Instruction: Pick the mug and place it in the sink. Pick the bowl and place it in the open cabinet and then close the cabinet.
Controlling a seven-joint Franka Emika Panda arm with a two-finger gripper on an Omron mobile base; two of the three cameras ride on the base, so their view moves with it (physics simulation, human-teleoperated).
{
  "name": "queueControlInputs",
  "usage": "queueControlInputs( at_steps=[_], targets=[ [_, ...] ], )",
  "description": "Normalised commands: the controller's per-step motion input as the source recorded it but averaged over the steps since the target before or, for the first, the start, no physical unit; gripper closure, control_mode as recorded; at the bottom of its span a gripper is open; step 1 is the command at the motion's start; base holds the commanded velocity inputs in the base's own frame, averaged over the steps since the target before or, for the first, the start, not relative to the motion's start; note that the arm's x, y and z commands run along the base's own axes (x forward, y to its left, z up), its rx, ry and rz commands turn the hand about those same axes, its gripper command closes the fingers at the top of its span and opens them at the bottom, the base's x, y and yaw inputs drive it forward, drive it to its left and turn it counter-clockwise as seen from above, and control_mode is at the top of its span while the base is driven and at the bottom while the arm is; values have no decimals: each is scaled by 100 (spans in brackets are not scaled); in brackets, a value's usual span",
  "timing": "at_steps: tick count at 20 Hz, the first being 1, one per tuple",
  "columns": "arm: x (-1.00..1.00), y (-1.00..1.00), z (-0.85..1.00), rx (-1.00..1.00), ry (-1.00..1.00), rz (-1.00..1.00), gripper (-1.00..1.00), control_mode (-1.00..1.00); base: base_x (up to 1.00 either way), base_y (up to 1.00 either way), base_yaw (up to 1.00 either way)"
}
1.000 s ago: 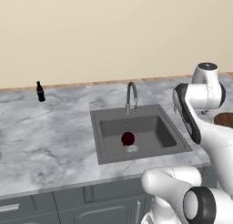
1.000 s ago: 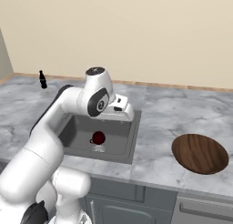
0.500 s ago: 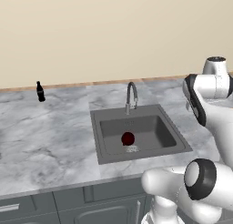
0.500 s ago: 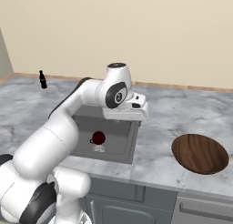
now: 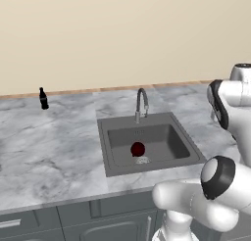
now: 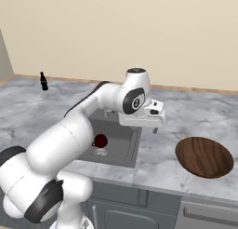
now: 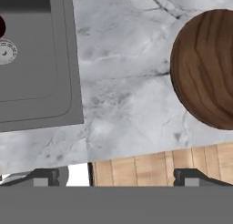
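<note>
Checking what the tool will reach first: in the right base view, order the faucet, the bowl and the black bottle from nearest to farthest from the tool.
From the tool:
1. Bowl, on the counter's right.
2. Faucet, just beyond the arm at the sink's back.
3. Black bottle, far left by the wall.

base views: flank arm, share sink (image 5: 147, 143) | hand view: down on counter (image 7: 127, 82)

Bowl (image 7: 207, 68) cut off at frame edge
</note>
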Motion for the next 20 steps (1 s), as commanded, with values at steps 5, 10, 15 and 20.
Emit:
queueControlInputs(
  at_steps=[5,10,15,20],
  targets=[
    [0,-21,-6,0,-1,-5,-100,-100,0,0,0],
    [0,-20,0,0,0,-17,-100,-100,0,0,0],
    [-1,-10,0,0,-1,-30,-100,-100,0,0,0],
    [-1,0,0,0,-3,-49,-100,-100,0,0,0]
  ],
)
